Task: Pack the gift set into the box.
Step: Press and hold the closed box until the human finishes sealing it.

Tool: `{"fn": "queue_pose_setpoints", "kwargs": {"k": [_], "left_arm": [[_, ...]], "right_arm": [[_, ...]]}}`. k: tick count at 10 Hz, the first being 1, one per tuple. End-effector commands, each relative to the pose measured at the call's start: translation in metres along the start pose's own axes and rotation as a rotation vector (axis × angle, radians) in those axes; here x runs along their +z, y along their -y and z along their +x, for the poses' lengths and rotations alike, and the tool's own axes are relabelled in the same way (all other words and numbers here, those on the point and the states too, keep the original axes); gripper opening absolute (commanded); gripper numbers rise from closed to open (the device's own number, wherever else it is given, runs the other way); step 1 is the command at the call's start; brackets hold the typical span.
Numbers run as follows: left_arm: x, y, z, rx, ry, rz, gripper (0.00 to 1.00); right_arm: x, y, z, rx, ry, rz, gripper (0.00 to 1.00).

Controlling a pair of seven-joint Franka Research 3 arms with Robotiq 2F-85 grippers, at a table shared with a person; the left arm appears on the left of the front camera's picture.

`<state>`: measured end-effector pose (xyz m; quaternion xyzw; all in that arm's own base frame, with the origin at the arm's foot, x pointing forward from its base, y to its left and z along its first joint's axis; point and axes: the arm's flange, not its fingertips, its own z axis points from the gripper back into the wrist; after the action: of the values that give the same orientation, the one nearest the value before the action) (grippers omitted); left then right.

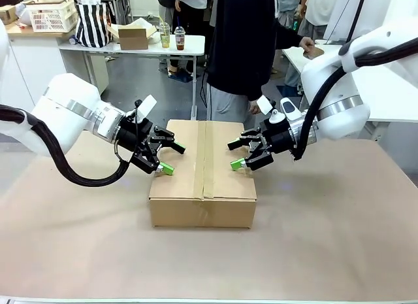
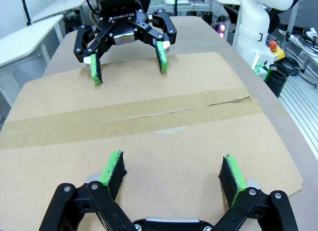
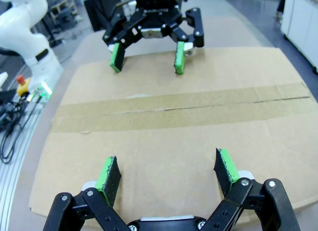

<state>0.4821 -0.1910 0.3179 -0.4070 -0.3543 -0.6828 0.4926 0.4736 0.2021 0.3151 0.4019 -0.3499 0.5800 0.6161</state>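
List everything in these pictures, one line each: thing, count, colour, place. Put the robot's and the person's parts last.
box: one, brown cardboard, middle of the table, flaps shut
tape: one strip, tan, along the box's top seam
table: one, beige top, under the box
striped bag: one, black and white, on a far table at upper left
basket: one, white, left of the striped bag
small carton: one, tan, open, right of the striped bag
drink cups: two, clear with dark drink, right of the small carton
person: one, black top, standing behind the box
left gripper: one, black with green pads, open, at the box's left end
right gripper: one, black with green pads, open, at the box's right end
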Motion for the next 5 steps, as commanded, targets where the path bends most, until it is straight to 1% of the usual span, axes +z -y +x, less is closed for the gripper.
{"fn": "queue_pose_setpoints", "kwargs": {"k": [1, 5], "left_arm": [[-0.0010, 0.0013, -0.0021, 0.005, -0.002, 0.000, 1.00], [-0.0010, 0.0013, -0.0021, 0.005, -0.002, 0.000, 1.00]], "right_arm": [[-0.0007, 0.0002, -0.0009, -0.001, -0.003, -0.003, 1.00], [-0.0007, 0.0002, -0.0009, -0.001, -0.003, -0.003, 1.00]]}}
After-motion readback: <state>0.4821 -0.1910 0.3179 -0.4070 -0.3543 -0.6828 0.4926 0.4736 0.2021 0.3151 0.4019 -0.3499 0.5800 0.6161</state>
